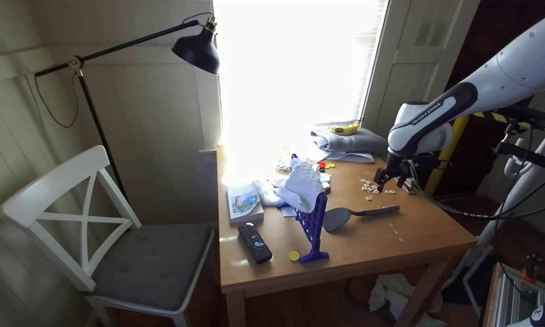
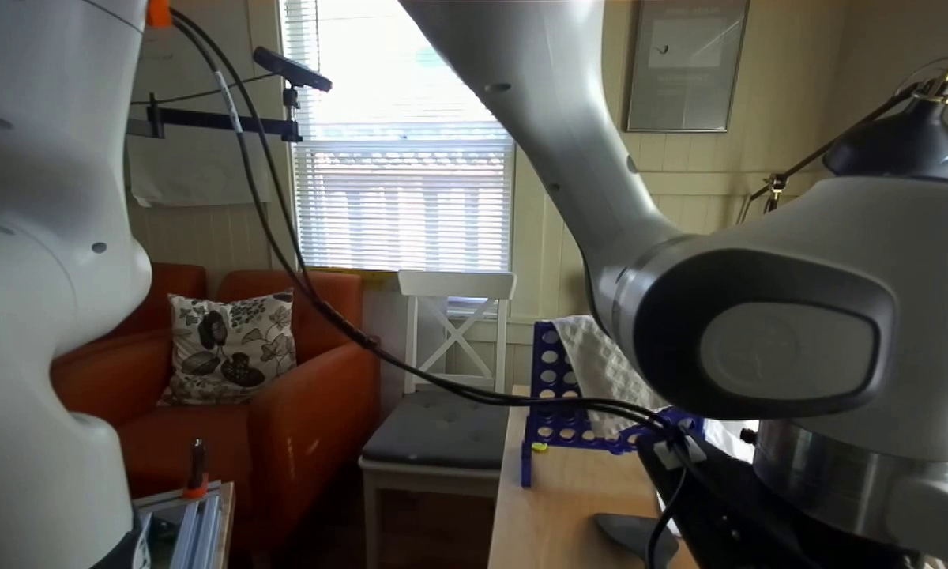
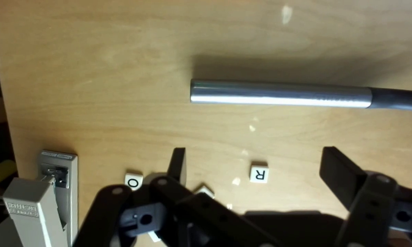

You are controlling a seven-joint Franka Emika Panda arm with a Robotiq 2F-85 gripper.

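My gripper stands open above the wooden table, nothing between its fingers. A small white letter tile marked R shows on the tabletop below the gap. Another tile marked O lies left of the left finger; a further tile is partly covered by that finger's linkage. Beyond the fingertips is the metal handle of a dark spatula. In an exterior view the gripper hangs close by a cluster of tiles. The fingertips cannot be seen in the remaining exterior view.
A grey stapler-like object sits by the table edge. A blue upright grid carries a white cloth. Also on the table are a remote, a book, a yellow disc and a folded towel bearing a banana.
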